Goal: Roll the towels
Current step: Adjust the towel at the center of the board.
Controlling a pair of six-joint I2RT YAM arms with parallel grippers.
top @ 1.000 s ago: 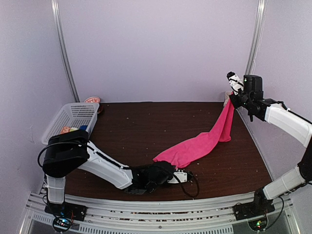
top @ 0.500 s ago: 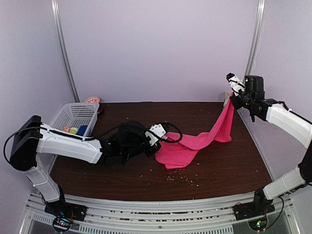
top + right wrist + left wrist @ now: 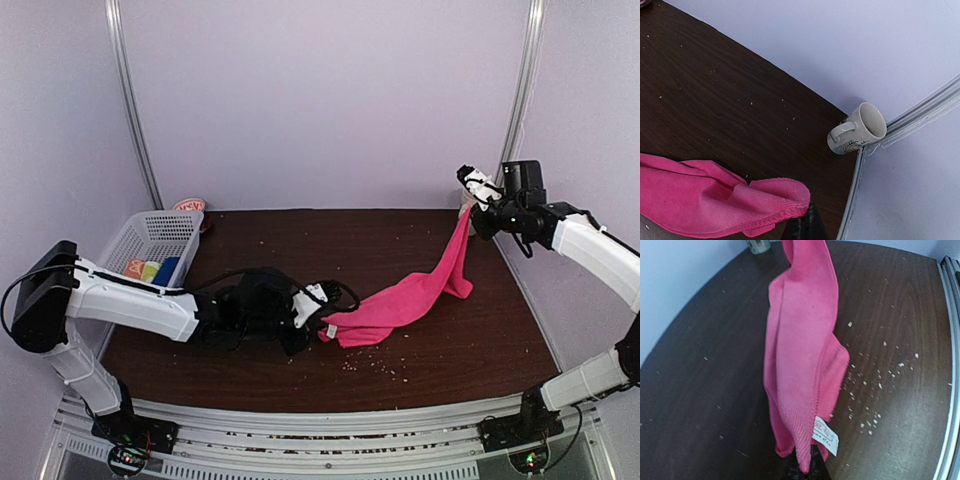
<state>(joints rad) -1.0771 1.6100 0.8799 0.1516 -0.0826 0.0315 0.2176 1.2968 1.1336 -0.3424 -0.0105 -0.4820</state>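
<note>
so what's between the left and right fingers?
Only the pink towel, pinched at both ends, its middle sagging onto the table. The top view shows it.

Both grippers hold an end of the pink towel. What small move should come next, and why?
Probably lower the right gripper toward the table to lay the pink towel flat. It holds one end raised at the far right, while the left gripper pinches the other end low by the tabletop, so the cloth hangs bunched lengthwise, not ready to roll.
</note>
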